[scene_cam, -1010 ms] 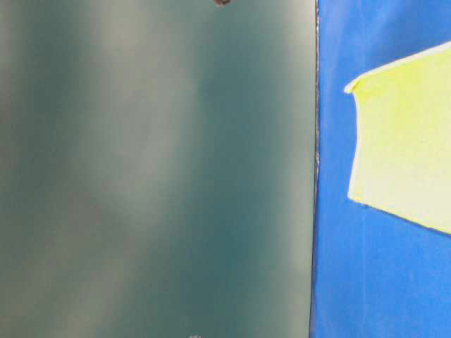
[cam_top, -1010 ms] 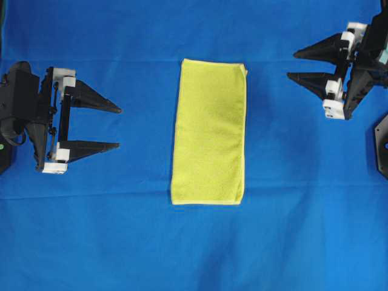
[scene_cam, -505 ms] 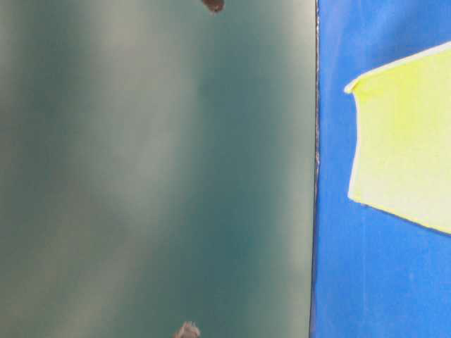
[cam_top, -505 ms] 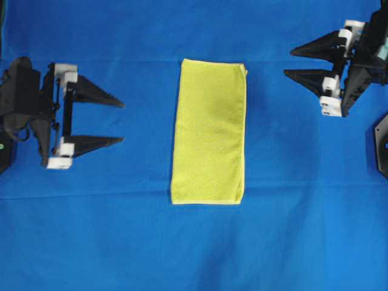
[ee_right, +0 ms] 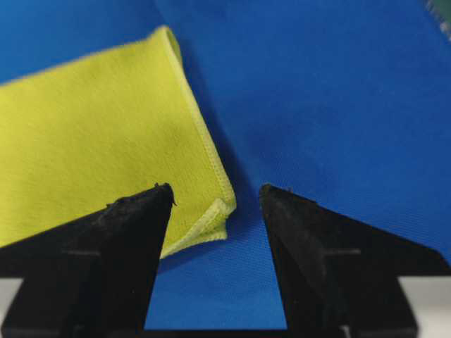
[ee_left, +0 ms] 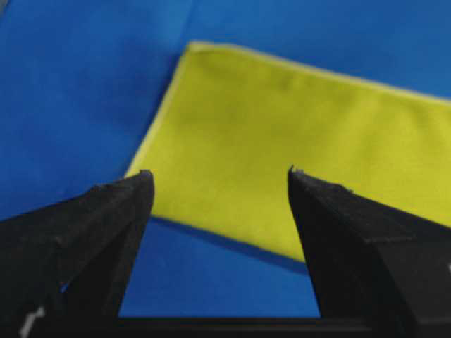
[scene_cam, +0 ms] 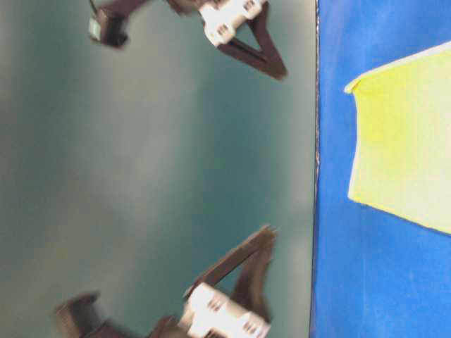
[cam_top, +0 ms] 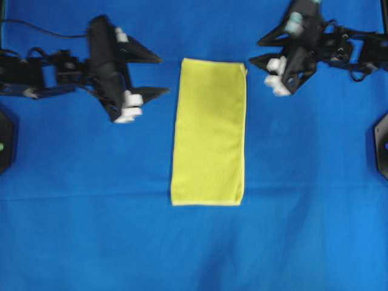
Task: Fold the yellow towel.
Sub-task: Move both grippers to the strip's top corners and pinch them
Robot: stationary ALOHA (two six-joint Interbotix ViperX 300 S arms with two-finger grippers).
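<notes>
Towel point(cam_top: 209, 131) lies flat mid-cloth, already halved into a long strip, short ends toward the far and near edges of the blue table cover point(cam_top: 303, 230). I have the left gripper point(cam_top: 159, 75) and right gripper point(cam_top: 256, 53) released, jaws spread, empty, flanking its far corners, probably to lift that end for the next fold.

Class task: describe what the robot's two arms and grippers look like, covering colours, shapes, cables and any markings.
Both arms are black. The left gripper and right gripper each carry two long black fingers tapering to points, triangular in outline, fixed on white blocks. A thin black cable runs along the left arm. The right arm shows a small teal part near its wrist. No lettering is legible.
</notes>
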